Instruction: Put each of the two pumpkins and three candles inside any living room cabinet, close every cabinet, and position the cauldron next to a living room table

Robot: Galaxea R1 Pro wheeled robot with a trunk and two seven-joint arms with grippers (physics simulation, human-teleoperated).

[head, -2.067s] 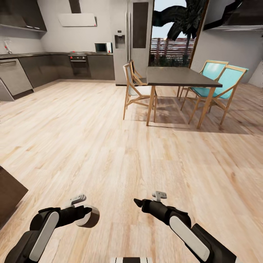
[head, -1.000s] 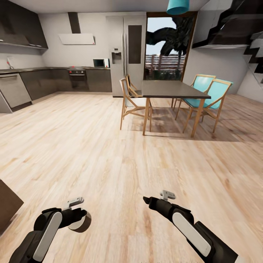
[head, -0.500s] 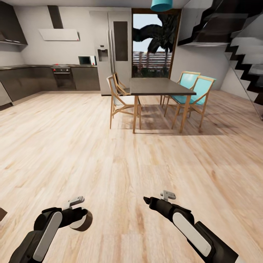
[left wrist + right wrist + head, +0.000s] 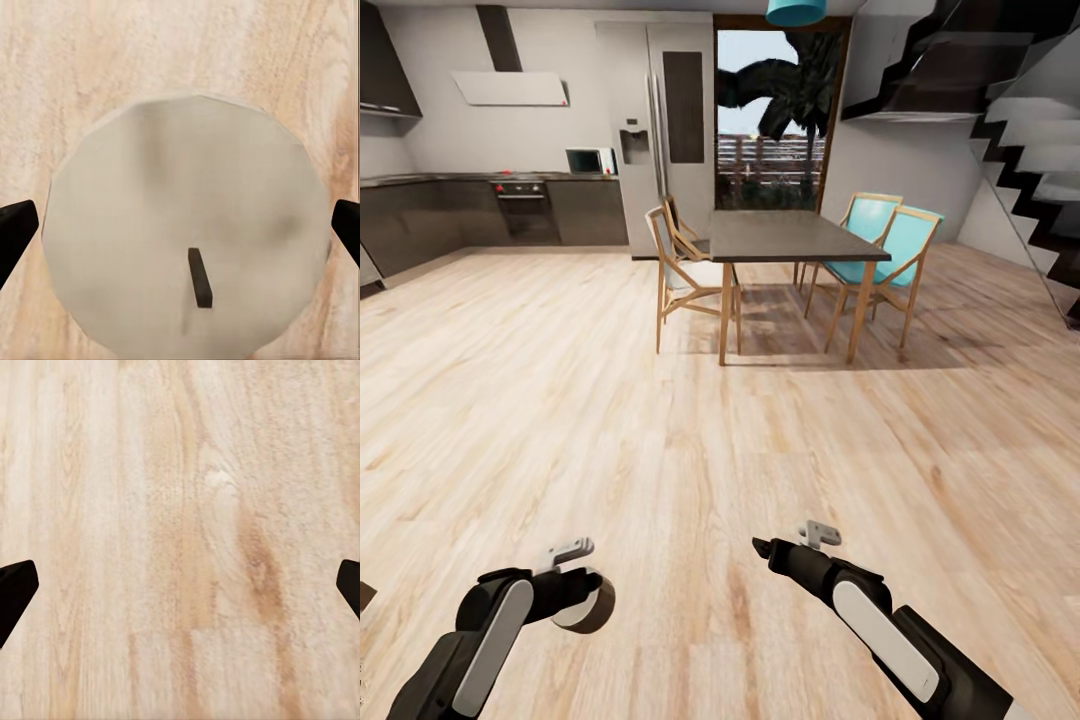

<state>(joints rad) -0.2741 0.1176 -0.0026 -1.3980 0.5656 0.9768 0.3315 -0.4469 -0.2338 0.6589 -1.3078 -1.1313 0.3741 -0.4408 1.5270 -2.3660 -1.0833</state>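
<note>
The camera has turned right, so the stairs [image 4: 1030, 150] now show more. The left gripper [image 4: 582, 598] is closed on a candle [image 4: 187, 232], low over the wood floor [image 4: 660, 400]. It is small, stiff and light; holding its round sides works. The right gripper [image 4: 760, 548] is open, empty.

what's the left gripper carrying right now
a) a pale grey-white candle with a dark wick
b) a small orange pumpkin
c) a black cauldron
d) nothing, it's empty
a: the left wrist view shows a round pale candle with a short dark wick, sitting between the two dark fingertips of the left gripper, and the head view shows the same pale disc at that gripper's end above the wooden floor.
</note>
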